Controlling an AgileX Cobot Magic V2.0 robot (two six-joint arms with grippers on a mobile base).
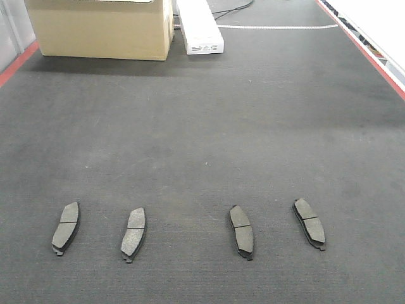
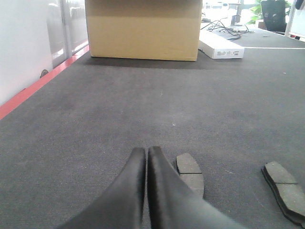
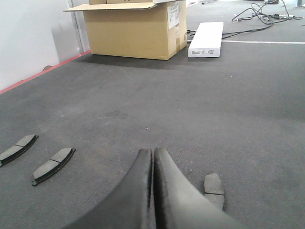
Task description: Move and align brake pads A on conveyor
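Observation:
Four dark-grey brake pads lie in a rough row near the front of the dark felt conveyor: far left, left-middle, right-middle and far right. The left two lean right and the right two lean left. Neither gripper shows in the front view. My left gripper is shut and empty, well above the belt, with one pad just right of its fingers and another farther right. My right gripper is shut and empty, with one pad to its right and two pads to its left.
A cardboard box and a long white box stand at the belt's far end, with cables behind them. Red stripes run along the left edge and the right edge. A white wall borders the left side.

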